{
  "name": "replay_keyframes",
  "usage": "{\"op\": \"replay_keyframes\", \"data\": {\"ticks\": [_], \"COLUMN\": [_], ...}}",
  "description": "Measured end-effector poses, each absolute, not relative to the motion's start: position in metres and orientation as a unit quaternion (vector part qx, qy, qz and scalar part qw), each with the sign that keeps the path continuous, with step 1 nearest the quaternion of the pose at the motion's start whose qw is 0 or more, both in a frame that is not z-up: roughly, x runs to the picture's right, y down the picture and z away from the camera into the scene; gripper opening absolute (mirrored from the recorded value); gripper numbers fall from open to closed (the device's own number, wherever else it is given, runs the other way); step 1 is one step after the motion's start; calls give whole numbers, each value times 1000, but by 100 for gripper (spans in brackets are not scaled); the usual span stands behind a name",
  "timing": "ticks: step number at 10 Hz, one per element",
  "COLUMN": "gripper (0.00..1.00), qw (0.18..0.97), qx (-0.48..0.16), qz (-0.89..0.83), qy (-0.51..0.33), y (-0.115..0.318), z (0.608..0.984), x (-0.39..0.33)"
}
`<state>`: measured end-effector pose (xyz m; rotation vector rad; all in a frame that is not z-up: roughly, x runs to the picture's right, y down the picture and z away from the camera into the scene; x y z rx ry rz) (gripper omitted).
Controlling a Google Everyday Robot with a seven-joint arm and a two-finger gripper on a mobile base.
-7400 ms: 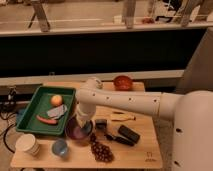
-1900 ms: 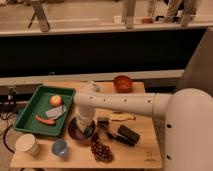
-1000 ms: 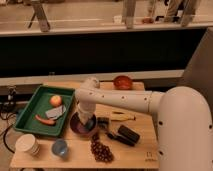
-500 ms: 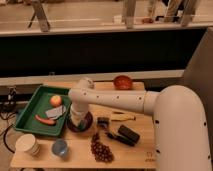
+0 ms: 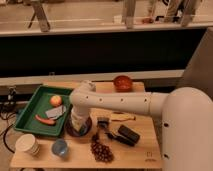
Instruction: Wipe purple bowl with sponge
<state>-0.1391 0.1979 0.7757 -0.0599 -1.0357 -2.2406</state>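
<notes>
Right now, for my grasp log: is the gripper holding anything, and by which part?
Cannot tell. The gripper is down in the purple bowl, and the arm hides any hold.

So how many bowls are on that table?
2. The purple bowl sits beside the green tray, under the gripper; the orange-brown bowl is at the table's far edge. The arm could hide another.

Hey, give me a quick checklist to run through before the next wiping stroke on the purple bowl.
1. Position: gripper down in the purple bowl: ok.
2. Contact: sponge under the gripper: cannot tell, hidden.
3. Support: purple bowl upright on the table: ok.
4. Left side: bowl apart from the green tray: cannot tell.
5. Front: light-blue cup and grapes apart from the bowl: ok.
</notes>
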Motion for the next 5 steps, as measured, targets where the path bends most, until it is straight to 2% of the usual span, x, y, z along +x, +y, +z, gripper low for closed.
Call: {"op": "replay_keyframes", "data": {"ticks": [5], "gripper": [0], "qw": [367], "qx": [-53], "qz": [-852], "qy": [-369], "y": [186], "z": [784], "x": [-103]}}
